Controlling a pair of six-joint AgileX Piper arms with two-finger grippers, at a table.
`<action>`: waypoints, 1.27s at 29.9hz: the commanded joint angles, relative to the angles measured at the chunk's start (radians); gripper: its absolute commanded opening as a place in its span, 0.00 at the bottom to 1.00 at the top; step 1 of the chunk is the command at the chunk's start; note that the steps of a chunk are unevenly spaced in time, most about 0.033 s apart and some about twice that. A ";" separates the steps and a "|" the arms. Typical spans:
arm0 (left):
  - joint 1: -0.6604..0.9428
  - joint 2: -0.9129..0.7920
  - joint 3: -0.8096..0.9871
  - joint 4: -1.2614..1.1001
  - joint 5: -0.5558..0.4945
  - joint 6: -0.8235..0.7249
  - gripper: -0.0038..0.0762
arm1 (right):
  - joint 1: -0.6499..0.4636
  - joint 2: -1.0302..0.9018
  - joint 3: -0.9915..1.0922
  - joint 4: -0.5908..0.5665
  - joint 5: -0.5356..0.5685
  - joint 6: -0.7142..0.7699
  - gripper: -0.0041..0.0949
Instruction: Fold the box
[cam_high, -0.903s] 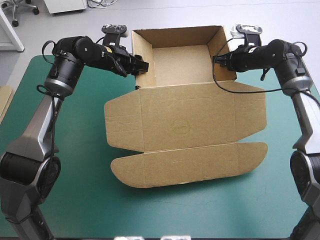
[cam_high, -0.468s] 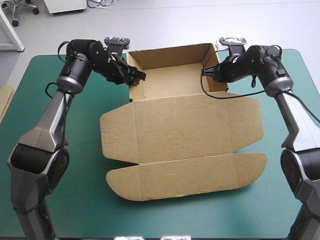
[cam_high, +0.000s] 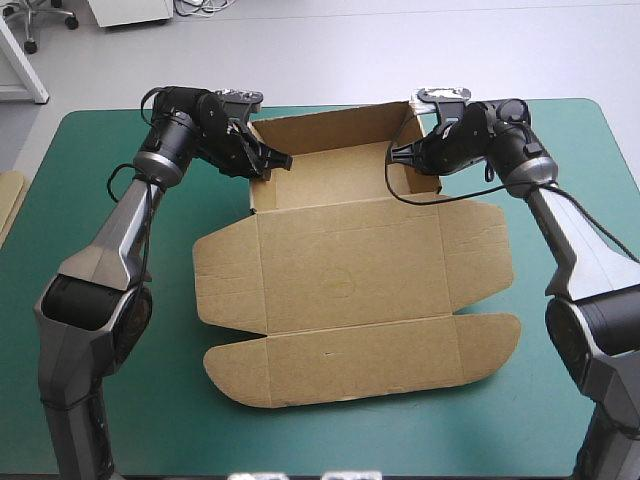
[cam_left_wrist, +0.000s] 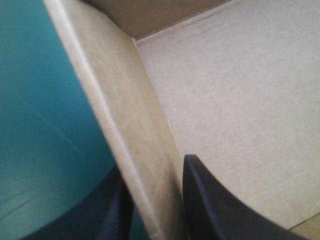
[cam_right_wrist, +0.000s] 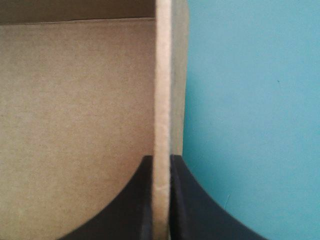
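High view: left pincer (cam_high: 274, 160) is closing around one side wall of the box and right pincer (cam_high: 398, 157) is pinching the other; board is looking light and stiff, best gripped at wall edges.

The box (cam_high: 350, 270): brown board, matt, faintly fibrous; cut wall edge paler and rougher. Teal-green cover (cam_high: 170, 430) under the box: smooth, matt. Black fingers (cam_right_wrist: 125, 210): smooth, dull sheen.

My teal-green table cover (cam_high: 400, 430) lies smooth and flat; a strip of brown board (cam_high: 8, 205) shows at its left edge.
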 joint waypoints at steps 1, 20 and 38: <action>-0.001 -0.038 -0.030 0.016 -0.039 -0.009 0.23 | 0.001 -0.059 -0.038 0.000 -0.030 0.020 0.04; -0.030 0.030 -0.034 0.087 -0.073 0.011 0.04 | -0.002 0.042 -0.089 0.033 0.047 0.027 0.04; -0.069 0.101 -0.030 0.191 -0.081 -0.027 0.04 | 0.000 0.156 -0.171 -0.002 0.137 0.009 0.04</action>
